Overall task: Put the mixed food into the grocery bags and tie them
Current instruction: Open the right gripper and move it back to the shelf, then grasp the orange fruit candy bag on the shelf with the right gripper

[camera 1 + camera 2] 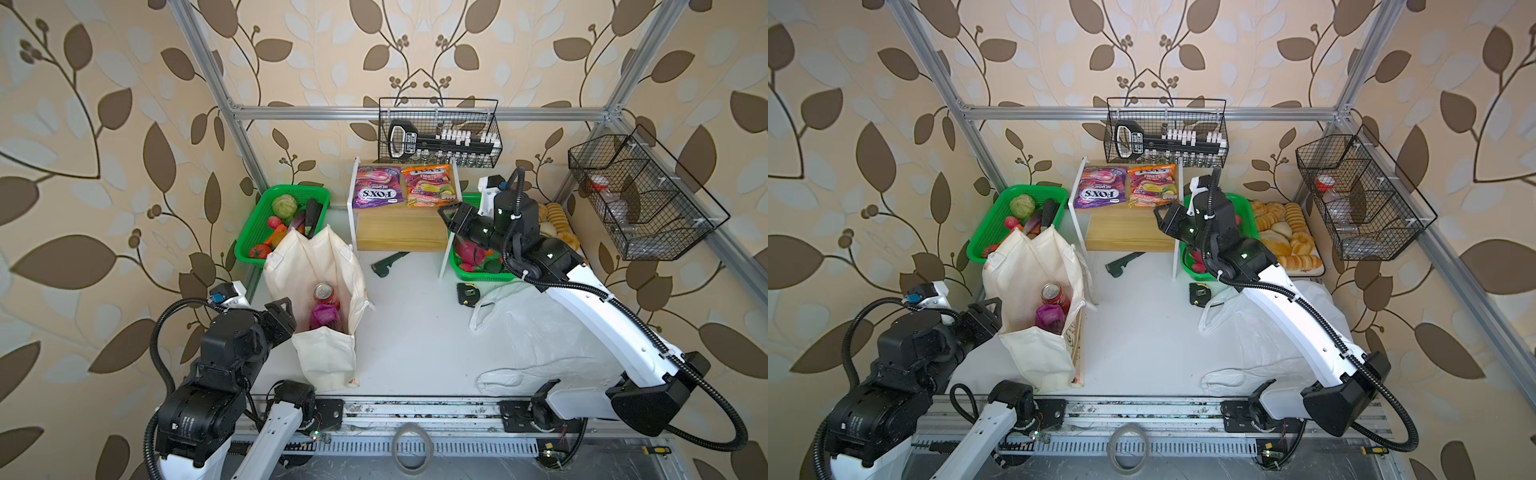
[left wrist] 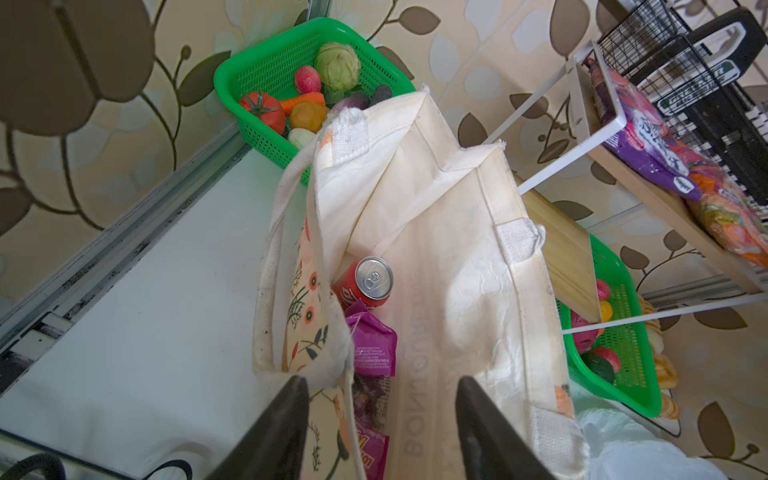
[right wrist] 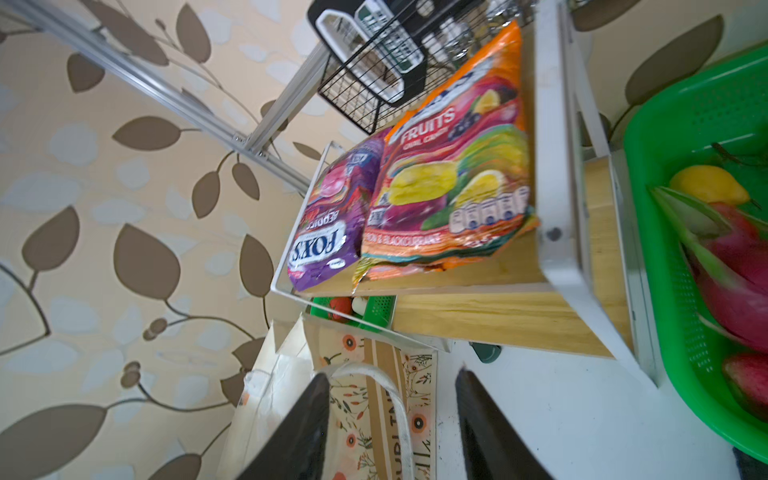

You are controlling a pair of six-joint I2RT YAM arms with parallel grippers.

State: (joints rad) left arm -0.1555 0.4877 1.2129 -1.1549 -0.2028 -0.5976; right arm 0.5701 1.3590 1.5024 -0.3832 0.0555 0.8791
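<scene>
So, only a red soda can (image 2: pixel 368 282) and purple packet (image 2: pixel 372 345) in the cream canvas tote (image 2: pixel 436 208); my left claw (image 2: pixel 382 382) and right claw (image 3: pixel 390 376) are open, empty.

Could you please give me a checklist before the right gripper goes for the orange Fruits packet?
1. Right gripper open, empty: ok.
2. Orange Fruits packet uncovered on shelf: ok.
3. Tote upright, mouth open: ok.
4. Room above red can and purple packet: ok.
5. Left gripper holding tote's rim: not ok, jaws open.
6. White plastic bag opened: not ok, lies flat.
</scene>
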